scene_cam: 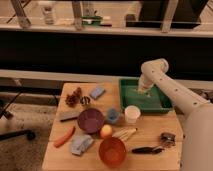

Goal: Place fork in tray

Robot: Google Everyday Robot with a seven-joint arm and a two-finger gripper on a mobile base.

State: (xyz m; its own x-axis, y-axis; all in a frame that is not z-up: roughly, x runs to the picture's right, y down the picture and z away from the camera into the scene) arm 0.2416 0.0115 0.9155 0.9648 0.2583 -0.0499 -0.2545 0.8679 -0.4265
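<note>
wooden counter (pixel 60 150) crowded with a purple bowl (pixel 90 120), white cup (pixel 132 114), then the green tray (pixel 162 102) at its far right, my pincer (pixel 142 93) lowered inside it, fork hidden there, grip state unclear

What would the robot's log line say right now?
gripper: low over tray | fork: not discernible | step: placing

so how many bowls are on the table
2: a purple bowl near the table's middle, and an orange-red bowl at the front edge. None seems hidden. The gripper is over the green tray.
</note>
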